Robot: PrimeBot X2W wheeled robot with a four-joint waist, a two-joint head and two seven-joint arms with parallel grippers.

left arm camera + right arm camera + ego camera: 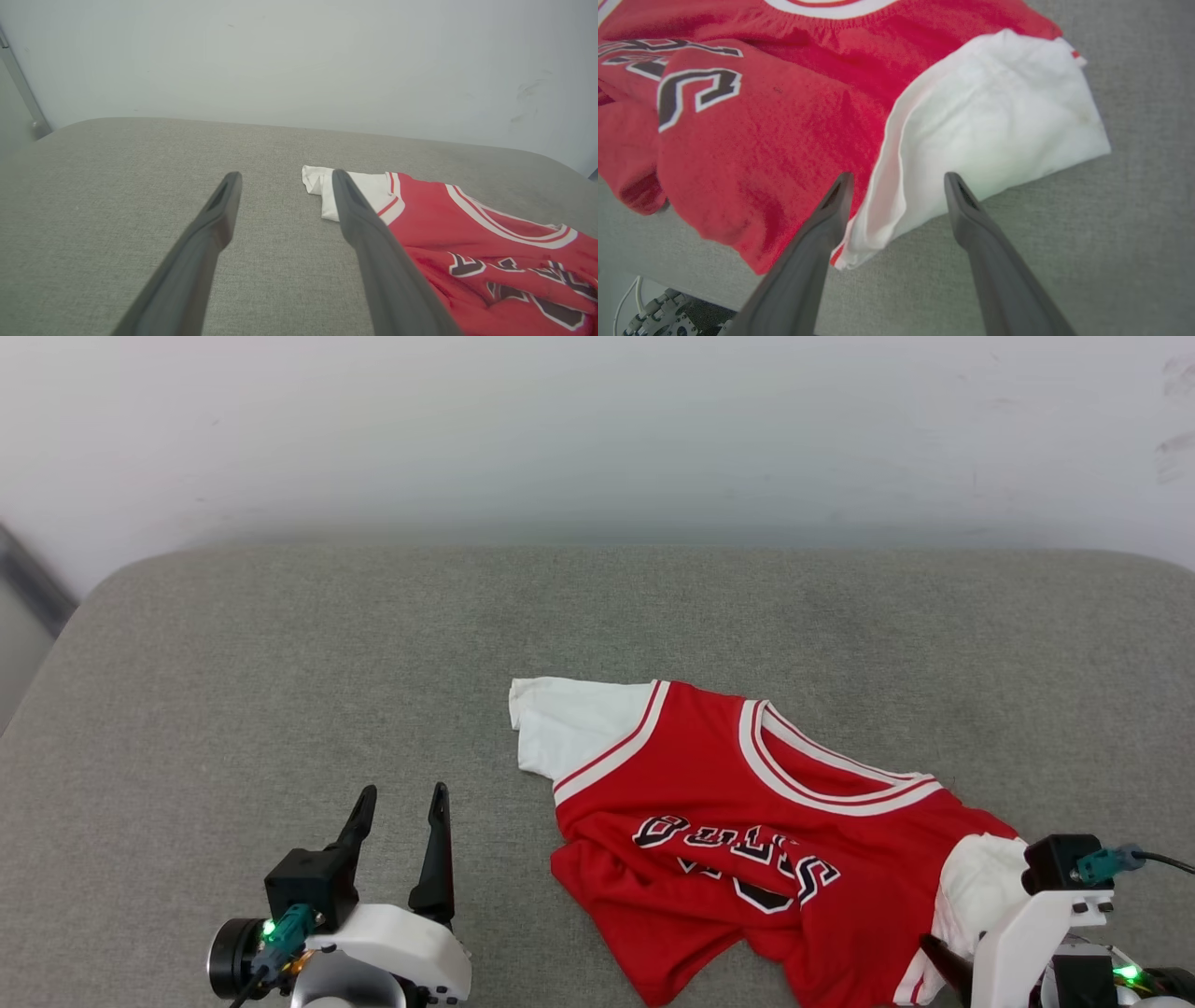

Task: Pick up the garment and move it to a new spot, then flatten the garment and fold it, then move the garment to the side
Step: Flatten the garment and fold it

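The garment lies crumpled on the grey padded surface, front side up. Its striped neckline points away from both grippers. Its lower body is bunched into folds, so the black lettering is partly creased.

Position relative to the right gripper: the garment sits directly ahead of and beneath the two fingers. A white sleeve spreads beyond the fingertips. The folded edge of this sleeve runs down between the two fingers. The red body extends to the left of the left-hand finger. The fingers stand wide apart and pinch no fabric, so the gripper is open and holds nothing.

Position relative to the left gripper: the garment lies to its right, apart from it. The other white sleeve is the nearest part and lies ahead and to the right of the fingertips. In the left wrist view, the right-hand finger overlaps this sleeve in the picture; contact cannot be confirmed there. The head view shows bare surface between the gripper and the sleeve. The left gripper is open, with only grey surface between its fingers.

A pale wall rises behind the far edge of the surface.
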